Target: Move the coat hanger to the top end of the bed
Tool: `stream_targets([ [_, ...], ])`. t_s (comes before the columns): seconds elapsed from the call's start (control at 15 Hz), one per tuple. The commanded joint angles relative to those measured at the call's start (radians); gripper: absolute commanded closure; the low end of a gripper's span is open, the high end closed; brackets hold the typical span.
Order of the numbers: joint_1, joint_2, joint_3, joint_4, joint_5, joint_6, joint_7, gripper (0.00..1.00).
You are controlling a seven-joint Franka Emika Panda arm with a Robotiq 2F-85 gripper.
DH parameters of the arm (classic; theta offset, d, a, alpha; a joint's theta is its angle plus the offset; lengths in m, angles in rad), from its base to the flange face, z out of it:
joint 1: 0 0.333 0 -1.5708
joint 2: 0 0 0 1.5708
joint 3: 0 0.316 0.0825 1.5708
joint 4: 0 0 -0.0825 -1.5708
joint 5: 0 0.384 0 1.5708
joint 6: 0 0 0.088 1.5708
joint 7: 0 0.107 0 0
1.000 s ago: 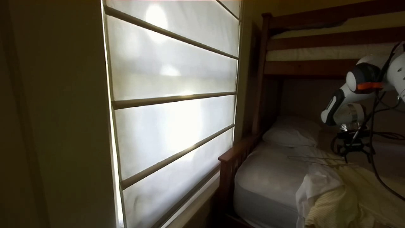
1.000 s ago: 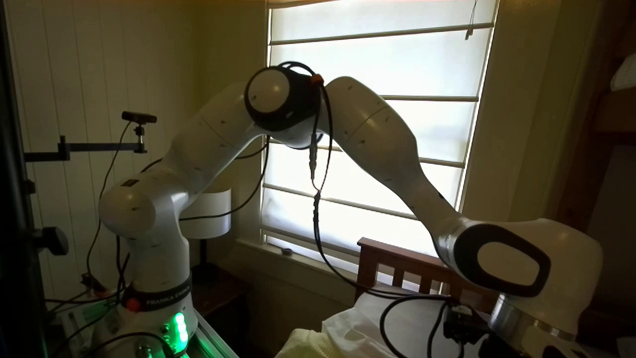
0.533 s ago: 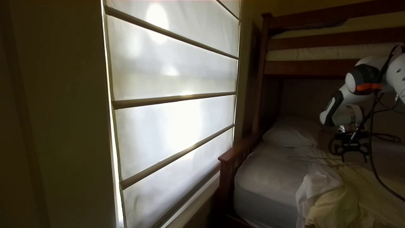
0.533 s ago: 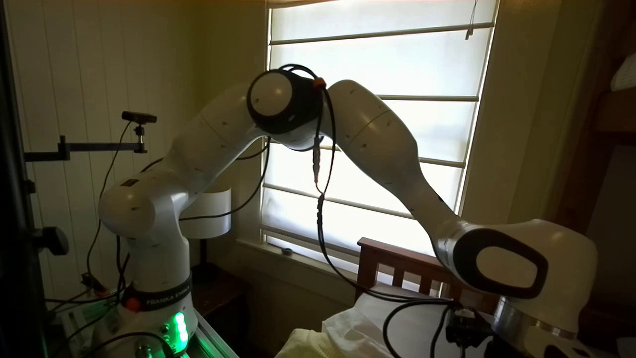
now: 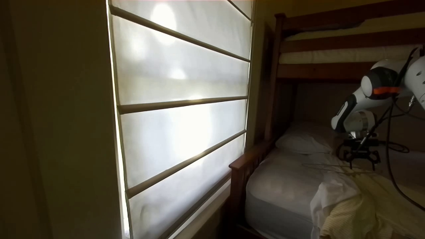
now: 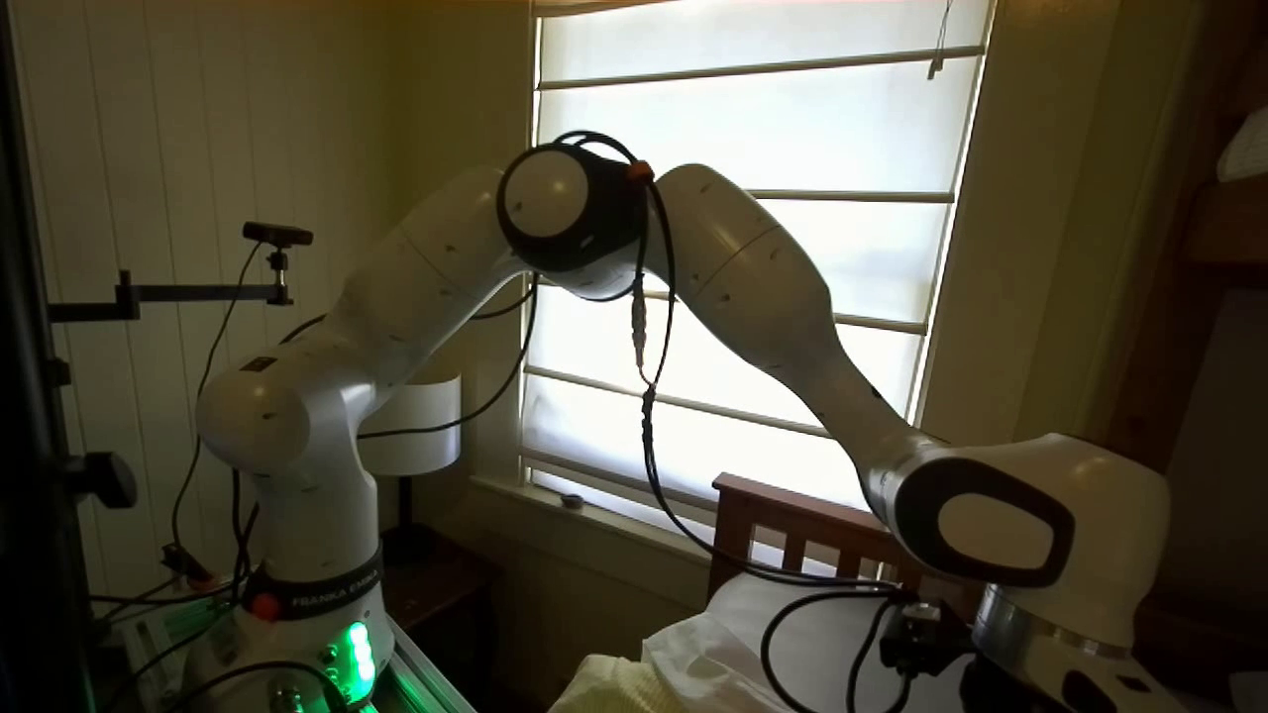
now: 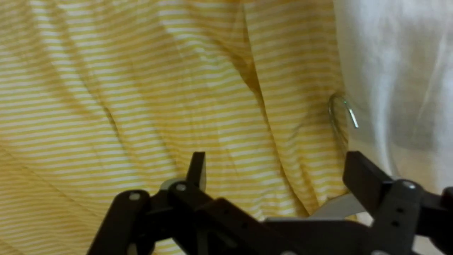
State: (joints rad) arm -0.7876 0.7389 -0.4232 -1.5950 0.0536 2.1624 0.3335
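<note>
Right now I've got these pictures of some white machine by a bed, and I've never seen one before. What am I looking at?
The white machine is a robot arm, ending in a black gripper. Two pictures look at it from outside; the close-up is taken from its wrist. On the lower bunk of the bed lie a pillow, a rumpled yellow-and-white striped cloth, some white cloth and a thin coat hanger, whose shiny hook shows in the wrist view. Nothing looks held: the gripper's jaws stand apart, with striped cloth showing between them.

Both exterior views; bed (image 5: 282, 182) in common
</note>
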Motion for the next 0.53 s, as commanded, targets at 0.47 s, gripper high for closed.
stream_targets([
  [0.47,-0.008,0.020,0.021,0.014,0.018,0.044,-0.024,0.00],
])
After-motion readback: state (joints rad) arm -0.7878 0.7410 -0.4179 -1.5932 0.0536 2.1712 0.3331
